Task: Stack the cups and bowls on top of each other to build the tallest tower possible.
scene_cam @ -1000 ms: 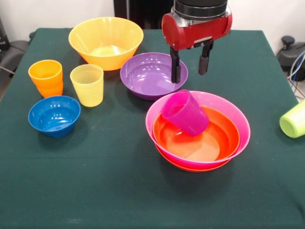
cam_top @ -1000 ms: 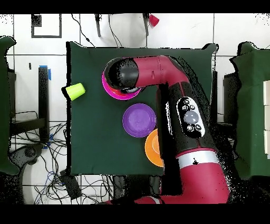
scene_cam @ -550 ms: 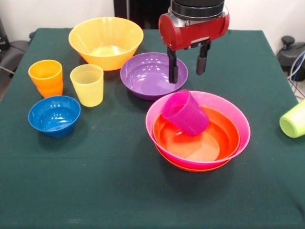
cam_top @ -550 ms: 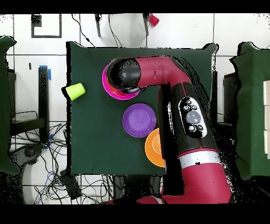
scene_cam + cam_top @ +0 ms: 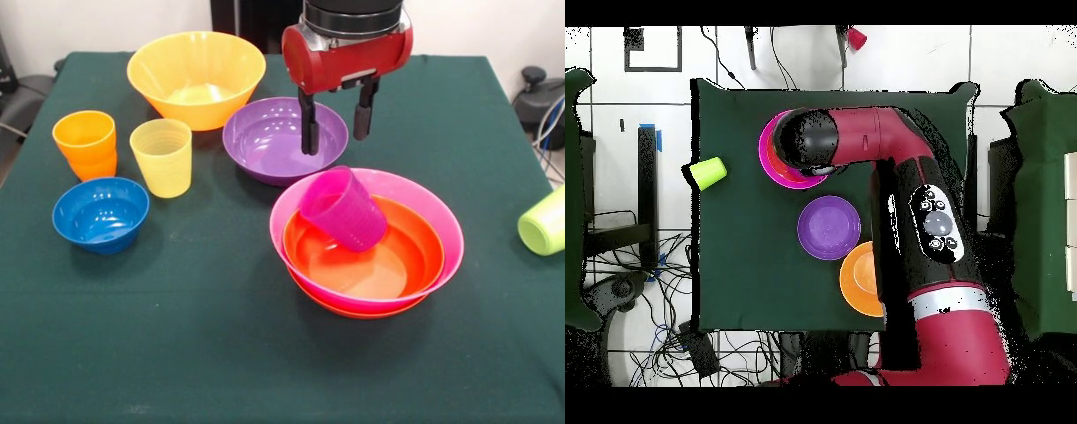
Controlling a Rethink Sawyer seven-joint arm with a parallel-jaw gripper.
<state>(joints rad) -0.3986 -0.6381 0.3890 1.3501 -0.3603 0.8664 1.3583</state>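
A dark green cloth-covered table (image 5: 177, 353) carries everything; in the overhead view it stands on a pale tiled floor (image 5: 625, 110) strewn with black cables (image 5: 655, 330).

Taking the glossy pink plastic bowl (image 5: 433, 208) as landmark: it sits nested on a shallow red-orange bowl whose rim (image 5: 353, 311) shows just beneath it, and a second shallow red-orange bowl (image 5: 406, 265) lies inside it. A translucent purple plastic tumbler (image 5: 344, 210) leans tilted in that inner bowl, against the pink bowl's rear left wall. Just behind and to the left of the pink bowl, in the front view, is the wide purple bowl (image 5: 269, 141), and farther back and left the large deep yellow-orange bowl (image 5: 196, 75). Well to its left stand a yellow tumbler (image 5: 162, 156), an orange tumbler (image 5: 86, 143) and a small blue bowl (image 5: 100, 212). Well to its right a lime green tumbler (image 5: 546, 221) lies on its side, partly cut off by the edge.

The red and black gripper (image 5: 335, 124) hangs high above the pink bowl, its fingers (image 5: 307, 128) spread and holding nothing. Since a second ago it has shifted slightly left; the bowls and tumblers have not moved.

From overhead, the arm (image 5: 915, 190) hides most of the pink bowl and part of the yellow-orange bowl.
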